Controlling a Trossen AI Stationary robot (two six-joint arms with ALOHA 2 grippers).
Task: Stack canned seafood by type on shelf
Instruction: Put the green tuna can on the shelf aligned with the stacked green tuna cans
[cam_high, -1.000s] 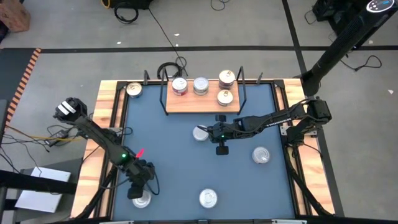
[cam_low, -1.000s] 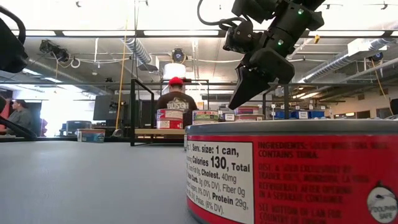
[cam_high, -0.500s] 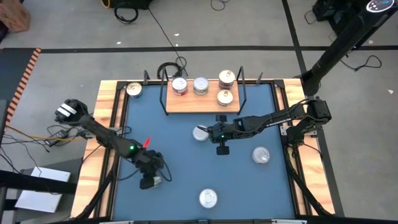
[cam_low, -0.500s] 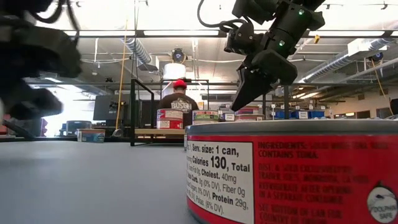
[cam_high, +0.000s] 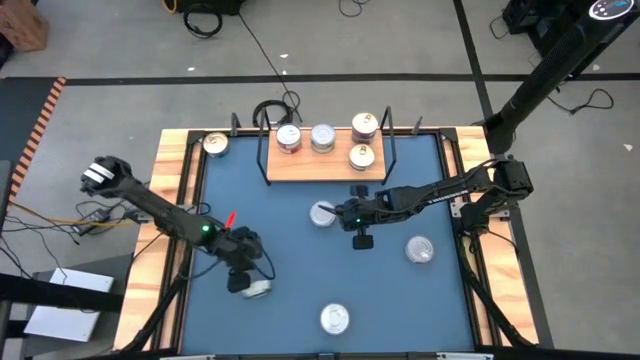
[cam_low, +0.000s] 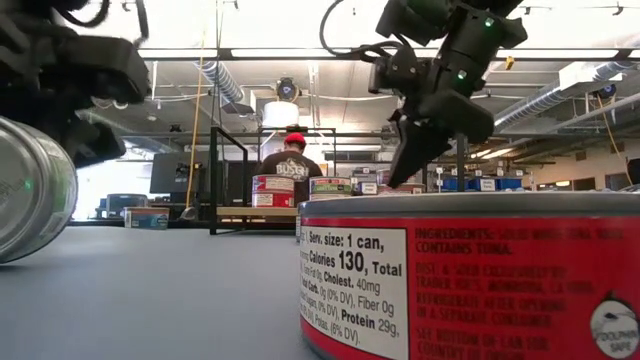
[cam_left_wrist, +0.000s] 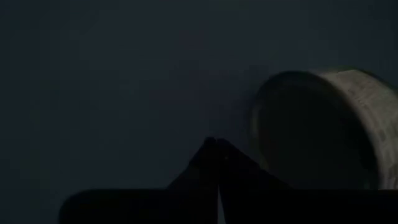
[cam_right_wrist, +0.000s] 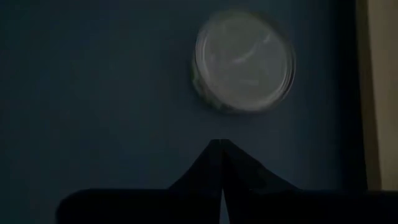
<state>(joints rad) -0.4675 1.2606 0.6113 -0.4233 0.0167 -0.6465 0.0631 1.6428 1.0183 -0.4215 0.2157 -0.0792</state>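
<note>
My left gripper (cam_high: 240, 284) is shut over the near-left part of the blue table. Right beside it, a silver-lidded can (cam_high: 258, 290) lies tipped onto its side; it also looms at the low view's left edge (cam_low: 30, 190). In the left wrist view the can (cam_left_wrist: 323, 130) sits beside the shut fingertips (cam_left_wrist: 214, 140). My right gripper (cam_high: 338, 212) is shut at mid-table, just right of another can (cam_high: 322, 214), which stands clear ahead of its tips (cam_right_wrist: 244, 61). The shelf (cam_high: 325, 165) at the far side carries several cans. My left gripper is shut next to the tipped can's open-facing end (cam_left_wrist: 258, 149). The dark picture does not show whether the finger's outer side touches the rim. Nothing is between the fingers.
One can (cam_high: 215, 144) stands on the blue table at the far left. Two more stand on the table, at right (cam_high: 420, 249) and near the front edge (cam_high: 335, 319); the latter fills the low view's foreground (cam_low: 470, 280). Black wire uprights (cam_high: 388, 140) flank the shelf.
My left gripper has swung from the near-left corner toward the table's middle and a little farther from the front edge. The can went along with it, sliding the same way, and now lies tipped on its side instead of standing. My right gripper's fingers have tipped slightly steeper.
</note>
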